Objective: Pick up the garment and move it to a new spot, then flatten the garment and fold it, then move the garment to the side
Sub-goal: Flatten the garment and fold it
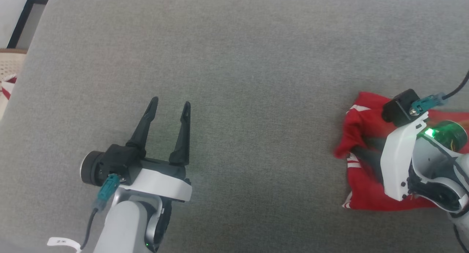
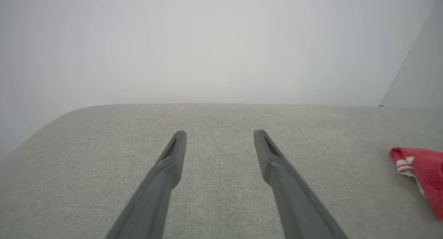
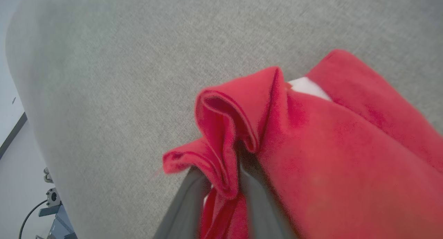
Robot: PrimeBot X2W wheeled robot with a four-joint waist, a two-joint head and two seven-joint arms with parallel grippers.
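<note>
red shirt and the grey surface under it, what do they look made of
The red shirt: soft thin knit, likely cotton or a blend, matte; it folds and bunches limply. The grey surface: woven upholstery-like fabric, matte, with a fine heathered weave; possibly padded, given its rounded edge.

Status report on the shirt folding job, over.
Left gripper open above grey fabric surface. Right gripper opening on a fold of the bright red T-shirt with white striped trim, bunched on robot's right. Nothing seen in the way.
</note>
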